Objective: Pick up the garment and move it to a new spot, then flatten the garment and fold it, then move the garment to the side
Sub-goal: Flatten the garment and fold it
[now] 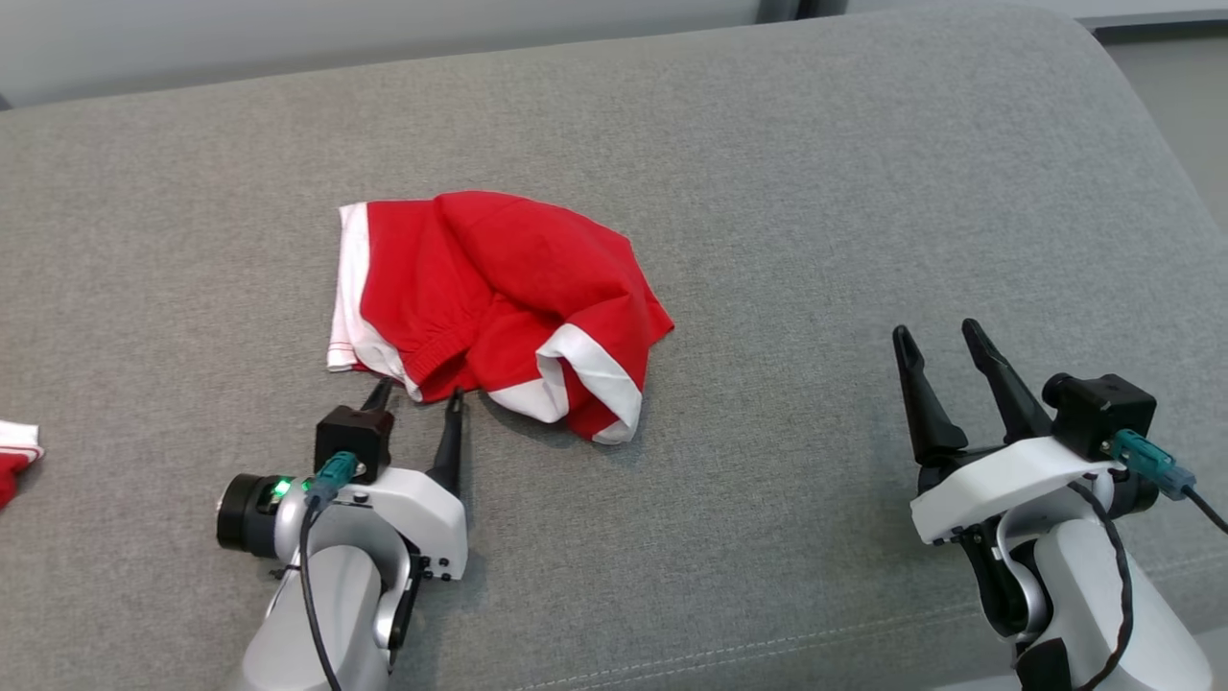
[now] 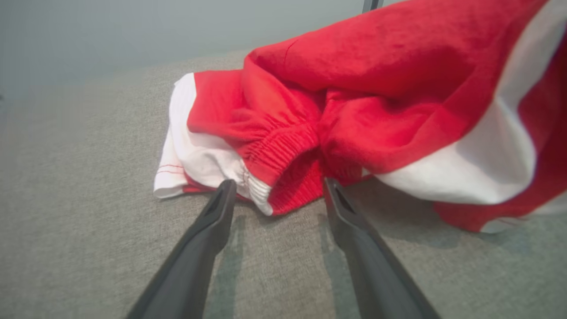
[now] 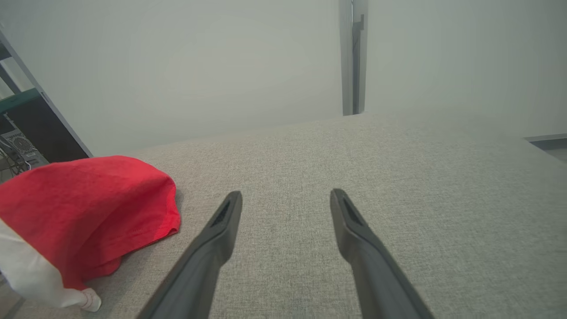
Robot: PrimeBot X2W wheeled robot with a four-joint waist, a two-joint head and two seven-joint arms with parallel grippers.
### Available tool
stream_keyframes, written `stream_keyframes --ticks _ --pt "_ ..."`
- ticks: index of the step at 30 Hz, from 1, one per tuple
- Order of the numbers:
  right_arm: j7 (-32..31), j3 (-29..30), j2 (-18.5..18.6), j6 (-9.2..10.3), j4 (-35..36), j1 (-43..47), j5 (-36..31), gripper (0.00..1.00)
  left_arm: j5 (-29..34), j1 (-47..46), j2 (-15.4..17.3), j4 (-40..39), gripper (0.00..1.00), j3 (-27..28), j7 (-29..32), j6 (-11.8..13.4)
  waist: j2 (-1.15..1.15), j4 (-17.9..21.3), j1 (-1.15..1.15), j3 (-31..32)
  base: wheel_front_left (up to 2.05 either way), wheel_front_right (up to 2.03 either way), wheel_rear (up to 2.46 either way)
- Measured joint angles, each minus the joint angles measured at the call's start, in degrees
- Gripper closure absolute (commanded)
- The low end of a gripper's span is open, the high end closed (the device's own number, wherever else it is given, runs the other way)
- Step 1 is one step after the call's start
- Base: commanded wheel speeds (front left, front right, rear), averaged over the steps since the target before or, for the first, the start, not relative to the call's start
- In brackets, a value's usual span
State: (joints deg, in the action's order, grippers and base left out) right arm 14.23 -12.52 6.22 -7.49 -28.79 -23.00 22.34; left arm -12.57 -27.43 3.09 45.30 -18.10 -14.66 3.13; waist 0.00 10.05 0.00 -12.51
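**Grab lined up, left side**

Left gripper [image 1: 419,390] sits low near the front edge of the grey cushion [image 1: 815,173], jaws spread wide, tips flanking the elastic waistband [image 2: 283,150] of the red shorts [image 1: 499,288]. Push in a touch deeper, I'd say, and pinch both layers of that gathered band. Right gripper [image 1: 935,328] gapes too, empty, well off toward the cushion's right edge. Shorts lie crumpled mid-cushion.

We saw a grey upholstered cushion [image 1: 863,192] with a stitched seam along its near edge. At its left edge lay a small piece of red-and-white cloth [image 1: 14,456], cut off by the frame. Behind the cushion stood a pale wall [image 3: 221,66], a vertical grey post [image 3: 353,57] and a dark rack [image 3: 31,137] holding cables.
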Motion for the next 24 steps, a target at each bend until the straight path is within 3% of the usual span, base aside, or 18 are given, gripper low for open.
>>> stream_keyframes --ticks 9,14,16,17,18,24 --pt "0.00 0.80 -0.09 0.00 0.25 -0.01 0.33 0.00 0.56 -0.48 0.33 1.23 0.00 5.30 0.00 0.48 0.00 1.48 0.00 -1.33 0.00 0.00 0.00" --pt "0.00 0.57 -0.18 0.00 0.44 -0.21 0.33 0.00 0.84 -1.70 0.57 2.58 0.53 7.10 0.00 0.37 0.00 1.88 0.00 -1.71 0.00 0.00 0.00" --pt "0.00 0.57 -0.16 0.00 0.51 -0.27 0.33 0.00 1.32 -2.16 0.65 3.65 0.64 7.54 0.01 0.11 0.00 2.06 0.00 -1.88 0.00 0.00 0.00" --pt "0.00 0.57 -0.15 0.00 0.51 -0.27 0.33 0.00 1.68 -2.38 0.70 4.14 0.92 7.73 0.01 -0.05 0.00 2.16 0.00 -1.93 0.00 0.00 0.00" --pt "0.00 0.57 -0.12 0.00 0.49 -0.27 0.33 0.00 1.89 -2.53 0.73 4.56 1.00 7.98 0.00 -0.07 0.00 2.24 0.00 -1.96 0.00 0.00 0.00" --pt "0.00 1.60 0.30 0.00 0.47 -0.21 0.38 0.00 2.03 -2.68 0.63 -1.04 1.00 11.34 0.00 -0.41 0.00 1.46 0.01 -1.68 0.00 0.00 0.00"
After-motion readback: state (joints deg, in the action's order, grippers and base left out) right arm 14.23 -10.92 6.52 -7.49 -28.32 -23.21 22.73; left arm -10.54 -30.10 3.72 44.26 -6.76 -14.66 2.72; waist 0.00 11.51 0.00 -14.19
